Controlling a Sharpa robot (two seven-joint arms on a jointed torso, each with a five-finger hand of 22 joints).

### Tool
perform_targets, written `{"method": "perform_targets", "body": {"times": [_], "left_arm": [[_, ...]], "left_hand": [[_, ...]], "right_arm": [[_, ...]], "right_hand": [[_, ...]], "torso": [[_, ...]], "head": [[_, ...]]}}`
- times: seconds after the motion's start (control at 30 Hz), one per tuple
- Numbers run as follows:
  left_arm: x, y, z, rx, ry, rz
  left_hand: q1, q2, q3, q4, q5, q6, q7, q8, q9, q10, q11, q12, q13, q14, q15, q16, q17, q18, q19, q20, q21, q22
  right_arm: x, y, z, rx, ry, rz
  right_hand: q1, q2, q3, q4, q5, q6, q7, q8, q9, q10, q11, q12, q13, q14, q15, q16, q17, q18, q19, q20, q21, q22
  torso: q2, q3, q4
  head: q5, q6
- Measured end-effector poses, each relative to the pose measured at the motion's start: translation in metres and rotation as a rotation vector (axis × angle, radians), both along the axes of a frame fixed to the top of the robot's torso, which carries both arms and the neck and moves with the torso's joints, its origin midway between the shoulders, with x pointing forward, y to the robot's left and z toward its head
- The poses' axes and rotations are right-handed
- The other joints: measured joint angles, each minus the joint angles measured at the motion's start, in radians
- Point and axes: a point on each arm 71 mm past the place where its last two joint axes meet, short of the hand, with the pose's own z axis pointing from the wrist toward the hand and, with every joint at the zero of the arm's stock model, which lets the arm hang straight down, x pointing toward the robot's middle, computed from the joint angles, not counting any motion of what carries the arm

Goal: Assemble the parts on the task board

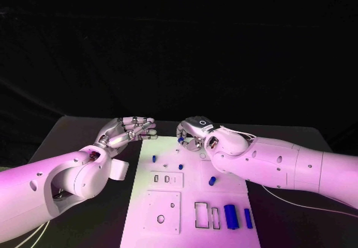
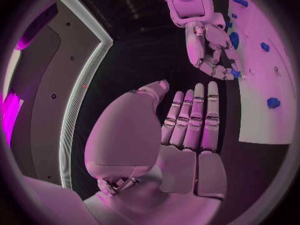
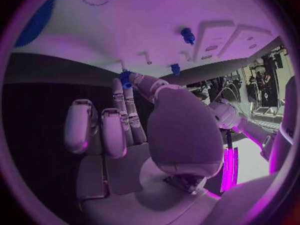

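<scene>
The right hand (image 1: 195, 135) hides the task board's (image 1: 149, 217) far corner.

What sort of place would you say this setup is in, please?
Probably a robotics lab test bench: a black table against a dark backdrop, a white task board with cut-out slots, and small blue parts on it.

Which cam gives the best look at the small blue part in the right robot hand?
Right wrist view: the blue part sits pinched at the fingertips of the right robot hand, unobstructed. Left wrist view shows it small at those fingertips. Head view shows a sliver beside the hand.
</scene>
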Motion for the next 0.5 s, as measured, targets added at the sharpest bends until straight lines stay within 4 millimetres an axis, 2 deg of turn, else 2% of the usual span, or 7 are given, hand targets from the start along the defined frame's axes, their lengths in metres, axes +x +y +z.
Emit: {"method": "perform_targets", "body": {"times": [0.5], "left_arm": [[-0.0003, 0.0001, 0.0009, 0.0, 0.0, -0.003]], "left_hand": [[0.0, 0.0, 0.0, 0.0, 0.0, 0.0, 0.0, -0.006, 0.0, 0.0, 0.0, -0.004, 0.0, -0.004, 0.004, 0.0, 0.002, 0.0, 0.0, 0.0, 0.0, 0.0]], "right_arm": [[0.0032, -0.0021, -0.0062, -0.006, 0.022, -0.006]], "right_hand": [[0.005, 0.005, 0.0, 0.0, 0.001, -0.001, 0.001, 0.002, 0.003, 0.0, 0.0, 0.0, 0.0, 0.0, 0.0, 0.0, 0.0, 0.0, -0.004, -0.004, 0.0, -0.002]], "torso": [[0.001, -0.0001, -0.0012]], "head": [[0.006, -0.007]]}}
